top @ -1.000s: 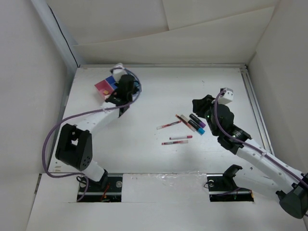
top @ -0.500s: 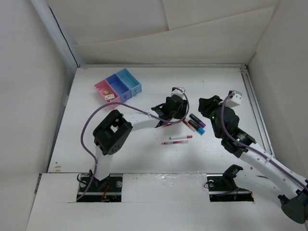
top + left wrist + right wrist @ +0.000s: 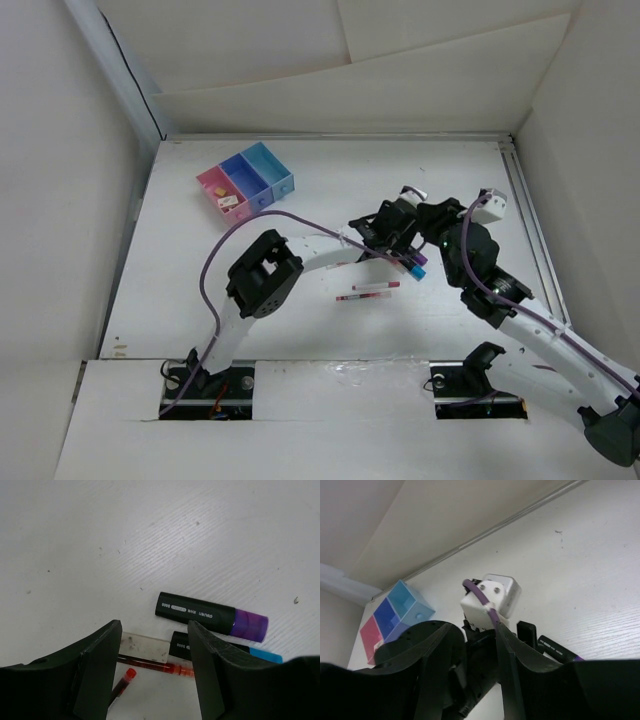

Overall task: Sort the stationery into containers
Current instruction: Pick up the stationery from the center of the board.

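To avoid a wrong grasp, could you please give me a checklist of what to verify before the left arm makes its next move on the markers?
1. Left gripper open: ok.
2. Purple marker centred between the fingers: not ok, it lies beyond the tips, off-centre.
3. Neighbours clear: not ok, cyan marker lies close beside it, red pen sits between the fingers.
4. Right gripper away from the left arm: not ok, very near in the top view.
5. Bins unobstructed: ok.
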Available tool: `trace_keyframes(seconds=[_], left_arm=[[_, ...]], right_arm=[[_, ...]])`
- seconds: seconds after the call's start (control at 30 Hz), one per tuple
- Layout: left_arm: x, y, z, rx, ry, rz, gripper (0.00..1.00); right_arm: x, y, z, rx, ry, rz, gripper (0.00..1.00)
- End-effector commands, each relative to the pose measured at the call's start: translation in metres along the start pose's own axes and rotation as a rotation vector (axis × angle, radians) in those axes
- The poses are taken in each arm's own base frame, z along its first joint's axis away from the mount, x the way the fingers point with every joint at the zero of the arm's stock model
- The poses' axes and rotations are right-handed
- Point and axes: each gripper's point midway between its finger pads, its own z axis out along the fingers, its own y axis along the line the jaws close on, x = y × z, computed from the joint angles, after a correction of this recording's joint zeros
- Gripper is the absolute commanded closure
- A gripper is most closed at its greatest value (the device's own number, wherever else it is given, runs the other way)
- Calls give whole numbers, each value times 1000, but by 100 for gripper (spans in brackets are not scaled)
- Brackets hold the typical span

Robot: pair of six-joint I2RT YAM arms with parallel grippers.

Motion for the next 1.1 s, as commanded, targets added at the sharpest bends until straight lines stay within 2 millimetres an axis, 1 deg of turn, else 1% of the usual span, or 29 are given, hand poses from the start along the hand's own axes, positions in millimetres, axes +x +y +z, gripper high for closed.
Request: trace_keyframes(seconds=[0.0, 0.03, 0.1, 0.13, 0.17, 0.2, 0.3, 0.33, 0.4, 0.43, 0.47, 0.5, 0.57, 0.67, 0.73, 0.77, 0.8, 0.83, 0.87, 0.97, 1.0, 1.03, 1.07], left_arm=[[5, 12, -6, -63, 38, 71, 49], [2, 12, -7, -61, 25, 66, 50], [8, 14, -9, -63, 36, 70, 50], [5, 13, -8, -61, 28, 67, 50], [8, 16, -11, -73, 31, 70, 50], [17, 18, -10, -77, 49, 76, 50], [17, 23, -11, -98, 37, 74, 50], [21, 24, -11, -100, 46, 77, 50], [21, 24, -11, -100, 46, 77, 50], [27, 25, -10, -102, 57, 81, 50], [27, 25, -10, -102, 57, 81, 50], [32, 25, -10, -94, 69, 85, 49], [32, 24, -10, -94, 69, 85, 49], [30, 23, -9, -83, 64, 90, 49], [36, 20, -9, -61, 78, 92, 49], [32, 19, -12, -59, 69, 89, 49], [34, 17, -11, -45, 71, 88, 49], [35, 16, -13, -34, 75, 88, 49], [32, 16, -15, -29, 55, 82, 49], [33, 11, -16, -4, 61, 81, 47], [38, 12, -14, -8, 78, 86, 46], [33, 9, -14, 6, 69, 92, 46], [41, 10, -12, 1, 92, 99, 46]], right_arm=[[-10, 3, -2, -14, -26, 29, 54], [-10, 3, -2, -14, -26, 29, 54], [-11, 2, -2, -6, -32, 29, 53], [-11, 2, -2, -6, -32, 29, 53], [-11, 2, -2, -6, -32, 29, 53], [-11, 2, -2, -6, -32, 29, 53], [-10, 3, -2, -14, -26, 29, 53], [-10, 3, -2, -14, -26, 29, 53], [-10, 3, -2, -14, -26, 29, 52], [-10, 3, -2, -14, -26, 29, 52], [-10, 3, -2, -14, -26, 29, 50], [-13, 4, -4, -19, -33, 35, 50], [-13, 4, -4, -19, -33, 35, 47], [-13, 4, -4, -19, -33, 35, 47], [-13, 4, -4, -19, -33, 35, 47], [-9, 5, -2, -20, -20, 28, 46], [-9, 5, -2, -20, -20, 28, 46], [-4, 5, -1, -23, -6, 20, 46], [-5, 7, 1, -22, -5, 9, 46], [-5, 7, 1, -22, -5, 9, 46], [-5, 7, 1, -22, -5, 9, 46], [-7, 7, 0, -26, -10, 14, 46], [-7, 7, 0, -26, -10, 14, 46]])
